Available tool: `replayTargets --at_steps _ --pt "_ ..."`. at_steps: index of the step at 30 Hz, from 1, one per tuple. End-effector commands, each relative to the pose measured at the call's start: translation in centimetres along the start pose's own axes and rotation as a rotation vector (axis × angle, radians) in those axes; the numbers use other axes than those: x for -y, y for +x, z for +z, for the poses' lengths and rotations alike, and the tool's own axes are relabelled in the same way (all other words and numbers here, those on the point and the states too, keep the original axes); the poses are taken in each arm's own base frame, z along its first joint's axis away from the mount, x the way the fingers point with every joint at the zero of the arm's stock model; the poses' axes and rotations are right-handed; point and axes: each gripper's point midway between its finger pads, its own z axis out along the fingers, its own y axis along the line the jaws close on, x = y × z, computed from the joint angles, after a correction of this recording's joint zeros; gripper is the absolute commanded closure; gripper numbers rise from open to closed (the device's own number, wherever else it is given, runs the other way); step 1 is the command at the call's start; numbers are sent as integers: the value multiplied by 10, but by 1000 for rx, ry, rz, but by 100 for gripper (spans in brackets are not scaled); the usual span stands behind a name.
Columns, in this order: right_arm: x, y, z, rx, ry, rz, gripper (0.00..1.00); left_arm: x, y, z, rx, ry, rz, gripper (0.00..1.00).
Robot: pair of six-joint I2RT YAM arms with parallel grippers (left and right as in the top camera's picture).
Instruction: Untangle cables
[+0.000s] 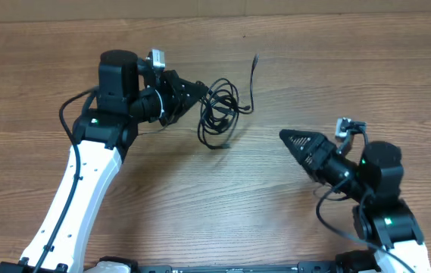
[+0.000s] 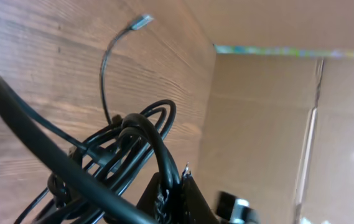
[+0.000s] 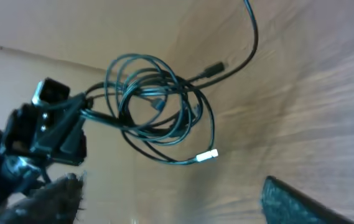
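Note:
The cables [image 1: 219, 114] hang as a tangle of thin black loops above the wooden table [image 1: 124, 227], left of centre. One loose tail [image 1: 254, 76] runs up toward the far edge. My left gripper [image 1: 200, 94] is at the tangle's left side, shut on a strand. In the left wrist view the cables [image 2: 133, 137] spread out from the pinched left gripper [image 2: 180, 194]. My right gripper [image 1: 287, 138] hangs to the right of the tangle, apart from it. From the right wrist, the cables [image 3: 158, 112] and a pale plug end [image 3: 209, 154] sit beyond the open, empty right gripper [image 3: 177, 205].
A cardboard wall [image 2: 270, 124] stands along the far side of the table. A thicker black wire [image 1: 67, 115] loops off the left arm. Both arm bases sit at the near edge.

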Motion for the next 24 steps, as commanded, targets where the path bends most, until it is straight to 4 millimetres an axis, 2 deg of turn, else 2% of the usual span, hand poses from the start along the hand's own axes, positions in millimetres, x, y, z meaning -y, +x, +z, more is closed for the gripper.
replayTargets --at_steps 1,4,6,9,12,16,19,24 --pt "7 5 12 -66 32 267 20 15 2 -3 18 21 -168 96" --pt "24 18 33 -131 99 336 20 16 4 0 25 15 -229 96" --pt "28 30 47 -185 117 328 20 19 4 2 36 21 -223 96" --pt "23 43 71 -240 91 279 20 27 7 5 33 42 -162 96" --pt "13 45 87 -249 37 226 20 30 10 7 28 47 -57 96" --pt "7 38 94 -213 6 205 20 31 14 8 13 50 25 96" --pt "12 28 96 -151 30 229 20 33 18 8 -5 59 27 95" --pt "15 22 97 -112 46 226 21 36 27 10 -43 72 30 96"
